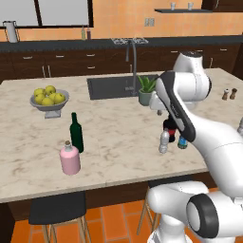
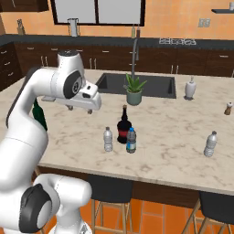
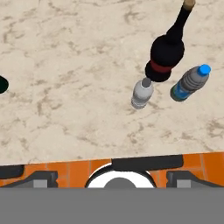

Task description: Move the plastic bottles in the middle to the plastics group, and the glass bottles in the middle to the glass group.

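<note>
Three bottles stand together mid-counter: a black glass bottle (image 2: pixel 123 126) with a long neck and red label, a clear greyish plastic bottle (image 2: pixel 108 139) and a blue-label plastic bottle (image 2: pixel 131 140). The hand view looks down on the black bottle (image 3: pixel 166 52), the clear bottle (image 3: pixel 142 92) and the blue-label bottle (image 3: pixel 190 83). My gripper (image 2: pixel 80 109) hovers above the counter, left of these bottles, open and empty. The glass group, a green bottle (image 1: pixel 76 133) and a pink bottle (image 1: pixel 70 159), stands at the left. A ribbed plastic bottle (image 2: pixel 210 144) of the plastics group stands at the right.
A potted plant (image 2: pixel 134 90) sits by the sink (image 2: pixel 157 84) behind the middle bottles. A white soap dispenser (image 2: pixel 190 88) and brown shakers (image 1: pixel 228 93) stand at the far right. A bowl of lemons (image 1: pixel 49 99) is at the back left. Stools stand below the counter's front edge.
</note>
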Motion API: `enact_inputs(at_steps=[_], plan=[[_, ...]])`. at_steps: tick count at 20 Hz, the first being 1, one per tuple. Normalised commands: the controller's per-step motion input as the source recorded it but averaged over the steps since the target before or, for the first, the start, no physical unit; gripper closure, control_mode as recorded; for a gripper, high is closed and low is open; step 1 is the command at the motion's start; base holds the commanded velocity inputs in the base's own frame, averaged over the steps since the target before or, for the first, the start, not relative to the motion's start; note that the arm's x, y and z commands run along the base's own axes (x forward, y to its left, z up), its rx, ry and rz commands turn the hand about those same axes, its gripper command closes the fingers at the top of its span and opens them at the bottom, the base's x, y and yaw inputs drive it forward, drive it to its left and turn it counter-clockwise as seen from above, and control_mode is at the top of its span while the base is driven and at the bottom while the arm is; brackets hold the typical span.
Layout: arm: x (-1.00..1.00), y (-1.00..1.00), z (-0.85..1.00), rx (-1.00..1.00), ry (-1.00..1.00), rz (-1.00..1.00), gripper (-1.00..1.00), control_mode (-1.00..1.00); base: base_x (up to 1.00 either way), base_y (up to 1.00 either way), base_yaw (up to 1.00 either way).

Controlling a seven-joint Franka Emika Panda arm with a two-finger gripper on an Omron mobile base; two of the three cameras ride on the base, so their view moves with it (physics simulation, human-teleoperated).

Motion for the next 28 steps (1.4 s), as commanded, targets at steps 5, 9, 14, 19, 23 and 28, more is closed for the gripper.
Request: enact_inputs(at_steps=[5, 9, 14, 19, 23, 28], plan=[[-0.03, -0.13, 0.04, -0.06, -0.01, -0.13, -1.00, -1.00, 0.00, 0.00, 0.00], [-0.09, -0.54, 0.00, 0.02, 0.00, -0.18, -1.00, -1.00, 0.00, 0.00, 0.00], [0.07, -0.50, -0.27, 0.12, 0.03, -0.17, -1.00, -1.00, 0.00, 0.00, 0.00], [0.40, 0.00, -0.58, 0.00, 0.00, -0.02, -1.00, -1.00, 0.00, 0.00, 0.00], [0.32, 0.02, -0.46, 0.00, 0.00, 0.00, -1.00, -1.00, 0.00, 0.00, 0.00], [0.33, 0.00, -0.44, -0.04, 0.00, 0.00, -1.00, -1.00, 0.00, 0.00, 0.00]])
